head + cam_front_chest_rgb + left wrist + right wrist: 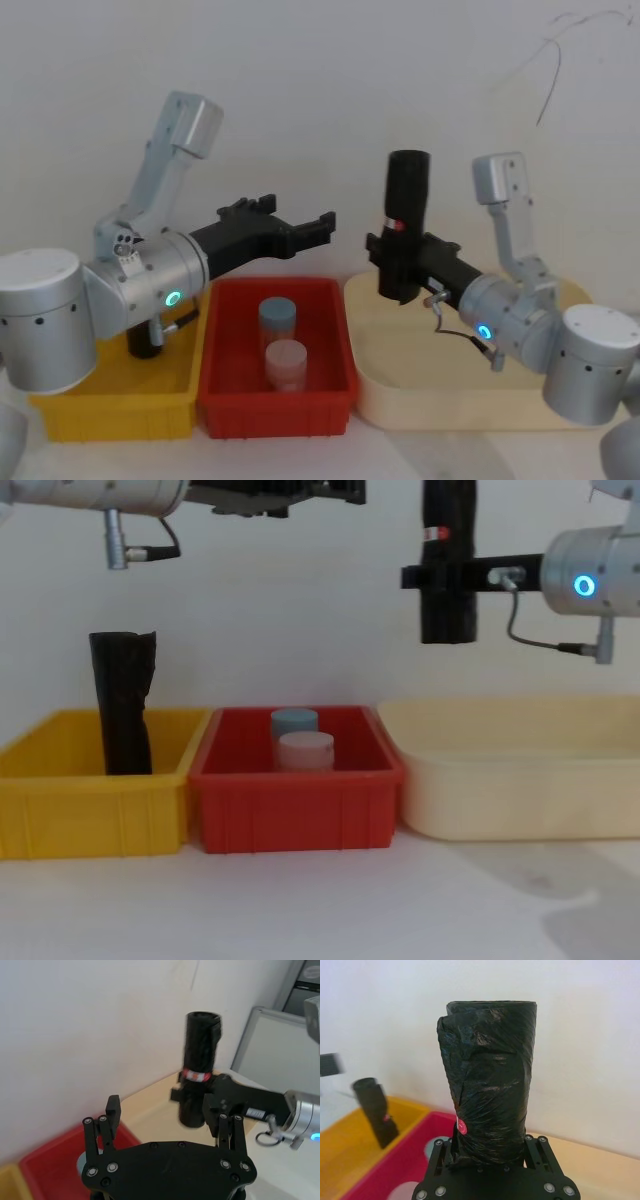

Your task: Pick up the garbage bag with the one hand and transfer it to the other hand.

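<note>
A plain white wall (pixel 320 80) is backing three bins lined up on a pale table. At 9 o'clock a yellow bin (pixel 110 405) is holding a spare roll (pixel 122 700), which is standing upright on the bin's floor. Above it, the left gripper (pixel 298 218) is hanging in the air with its fingers spread and nothing between them, aiming toward 3 o'clock at the bag (pixel 405 200). It is lined up with the bag but standing apart from it, so I judge it to be the hand giving the bag up. The red bin (pixel 275 415) in the middle is carrying two jars (pixel 277 312), well below the arms. The right gripper (pixel 400 255) is clamping the bag just under its sticker (pixel 397 225) and keeping it upright in the air. The cream tray (pixel 450 410) is lying at 6 o'clock beneath it. With the bag in this grip alone, the handover looks done.
</note>
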